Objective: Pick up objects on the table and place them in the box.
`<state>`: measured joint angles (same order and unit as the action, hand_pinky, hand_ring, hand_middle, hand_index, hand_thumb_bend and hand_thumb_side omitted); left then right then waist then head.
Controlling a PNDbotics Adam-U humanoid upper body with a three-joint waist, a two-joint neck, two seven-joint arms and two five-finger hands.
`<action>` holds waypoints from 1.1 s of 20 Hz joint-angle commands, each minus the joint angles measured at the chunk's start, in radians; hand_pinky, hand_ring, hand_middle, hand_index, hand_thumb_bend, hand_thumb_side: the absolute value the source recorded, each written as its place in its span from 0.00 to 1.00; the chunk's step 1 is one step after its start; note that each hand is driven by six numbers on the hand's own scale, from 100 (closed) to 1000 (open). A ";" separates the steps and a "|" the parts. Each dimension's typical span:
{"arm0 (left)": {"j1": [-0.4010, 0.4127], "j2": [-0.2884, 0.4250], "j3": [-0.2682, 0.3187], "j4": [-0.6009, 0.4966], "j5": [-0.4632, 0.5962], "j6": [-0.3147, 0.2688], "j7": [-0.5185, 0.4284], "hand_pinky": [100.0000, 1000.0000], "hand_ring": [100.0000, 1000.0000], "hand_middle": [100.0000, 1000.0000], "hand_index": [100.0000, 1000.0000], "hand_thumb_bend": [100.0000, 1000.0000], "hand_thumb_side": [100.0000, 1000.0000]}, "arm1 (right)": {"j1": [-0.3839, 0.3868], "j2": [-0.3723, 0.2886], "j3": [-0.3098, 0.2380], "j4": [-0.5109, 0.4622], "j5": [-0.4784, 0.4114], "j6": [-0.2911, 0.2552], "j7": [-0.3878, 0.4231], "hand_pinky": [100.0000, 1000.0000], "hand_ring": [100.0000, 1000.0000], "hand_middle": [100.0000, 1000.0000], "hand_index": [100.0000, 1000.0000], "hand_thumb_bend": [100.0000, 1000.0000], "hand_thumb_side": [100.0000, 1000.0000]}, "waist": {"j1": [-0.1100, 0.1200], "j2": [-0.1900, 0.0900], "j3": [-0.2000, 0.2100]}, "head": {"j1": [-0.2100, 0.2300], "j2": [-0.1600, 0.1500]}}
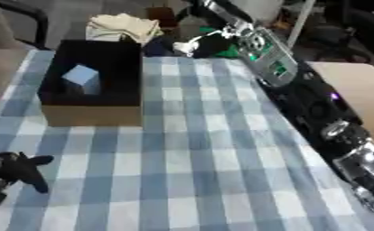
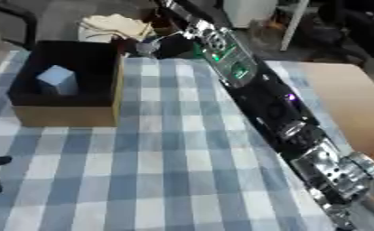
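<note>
Left hand (image 1: 16,169) rests with relaxed fingers at lower left; right hand's fingers unclear; pale blue block (image 1: 82,76) lies inside box (image 1: 91,115).

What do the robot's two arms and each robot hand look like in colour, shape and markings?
The right arm is a long, mostly black limb with silver metal joints, green lit patches on a grey panel and a small purple light. Its robot hand is out of sight. The left robot hand is matt black, with slim fingers.
</note>
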<state>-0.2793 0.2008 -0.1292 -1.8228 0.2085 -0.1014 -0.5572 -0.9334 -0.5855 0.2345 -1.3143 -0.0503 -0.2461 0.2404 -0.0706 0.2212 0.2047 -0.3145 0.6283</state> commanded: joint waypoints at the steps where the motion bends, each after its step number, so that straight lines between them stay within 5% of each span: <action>1: 0.007 -0.001 0.025 -0.006 -0.014 -0.005 0.022 0.89 0.46 0.43 0.55 0.07 0.84 | 0.037 -0.074 -0.025 -0.175 -0.155 0.054 -0.007 0.70 0.99 0.87 0.95 0.26 0.20 | 0.013 -0.020 -0.030 | 0.037 0.024; 5: 0.024 -0.001 0.044 0.000 -0.035 -0.010 0.047 0.89 0.46 0.43 0.55 0.08 0.85 | 0.172 -0.113 -0.077 -0.386 -0.320 0.108 -0.049 0.69 0.98 0.86 0.95 0.22 0.25 | 0.022 -0.020 -0.078 | 0.074 0.053; 9: 0.038 -0.002 0.057 0.004 -0.054 -0.016 0.063 0.89 0.47 0.44 0.55 0.08 0.86 | 0.315 -0.116 -0.136 -0.539 -0.390 0.139 -0.109 0.68 0.98 0.85 0.95 0.19 0.29 | 0.031 -0.013 -0.108 | 0.102 0.076; 15: 0.058 -0.002 0.073 0.006 -0.083 -0.026 0.085 0.90 0.47 0.44 0.55 0.08 0.88 | 0.497 -0.095 -0.187 -0.670 -0.372 0.144 -0.161 0.68 0.98 0.84 0.94 0.16 0.31 | 0.046 0.002 -0.146 | 0.152 0.094; 22: 0.071 -0.005 0.085 0.006 -0.106 -0.036 0.099 0.90 0.48 0.45 0.55 0.08 0.89 | 0.628 -0.030 -0.209 -0.686 -0.294 0.115 -0.153 0.68 0.99 0.82 0.93 0.13 0.34 | 0.058 0.018 -0.172 | 0.207 0.094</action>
<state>-0.2028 0.1926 -0.0547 -1.8049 0.1083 -0.1348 -0.4638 -0.2998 -0.6096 0.0422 -1.9773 -0.3625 -0.1232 0.0855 -0.0119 0.2528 0.0323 -0.1180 0.7203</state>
